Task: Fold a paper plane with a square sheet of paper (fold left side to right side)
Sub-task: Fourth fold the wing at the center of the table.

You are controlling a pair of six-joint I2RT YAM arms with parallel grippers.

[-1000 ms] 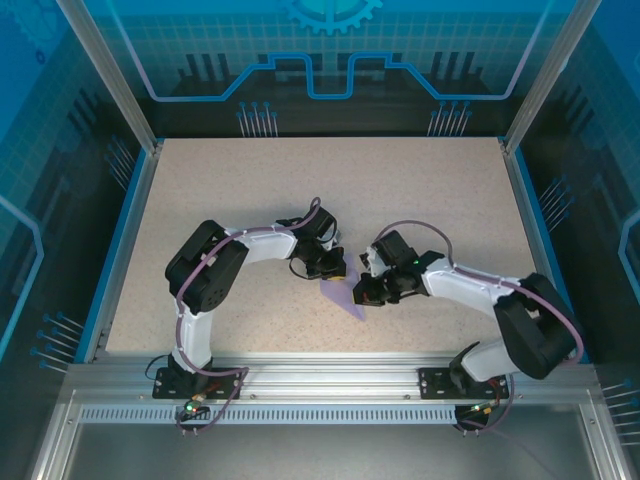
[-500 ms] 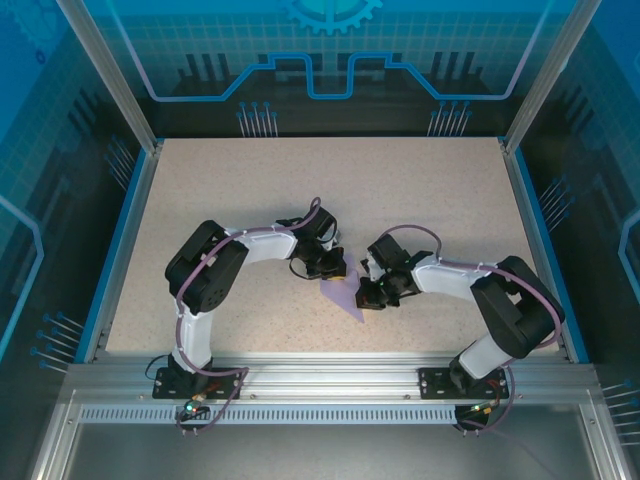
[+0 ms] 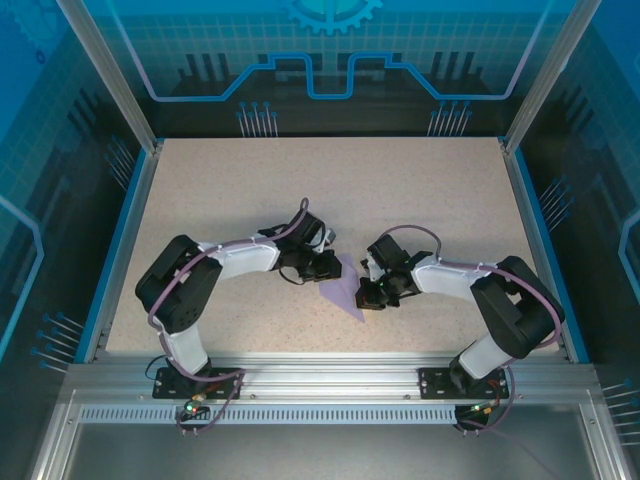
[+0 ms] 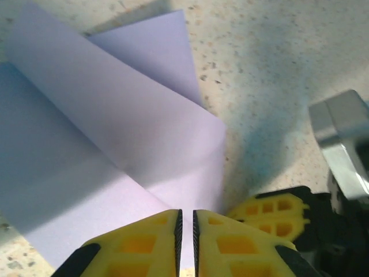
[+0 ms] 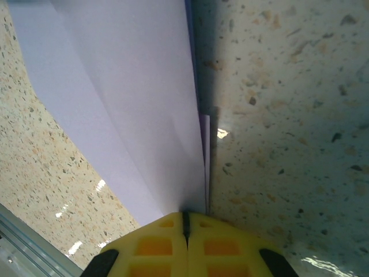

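The pale lavender sheet of paper (image 3: 345, 293) lies on the table between the two arms, folded into a pointed paper plane shape. Its creased layers (image 4: 115, 133) spread out in front of my left gripper (image 4: 185, 212), whose jaws stand a narrow gap apart at its near edge with nothing pinched. In the top view my left gripper (image 3: 330, 266) is at the paper's upper left. My right gripper (image 3: 366, 296) is at the right edge. In its wrist view my right gripper (image 5: 185, 214) is shut on the folded edge of the paper (image 5: 132, 86).
The speckled beige tabletop (image 3: 330, 190) is bounded by blue rails and a metal frame (image 3: 320, 375) at the near edge. A yellow finger (image 4: 271, 208) of the right gripper sits close beside the left jaws. Open table lies beyond the paper.
My left jaws have parted slightly and the left arm's elbow has swung left. The right arm's elbow drew in earlier and now holds still, still shut on the paper.
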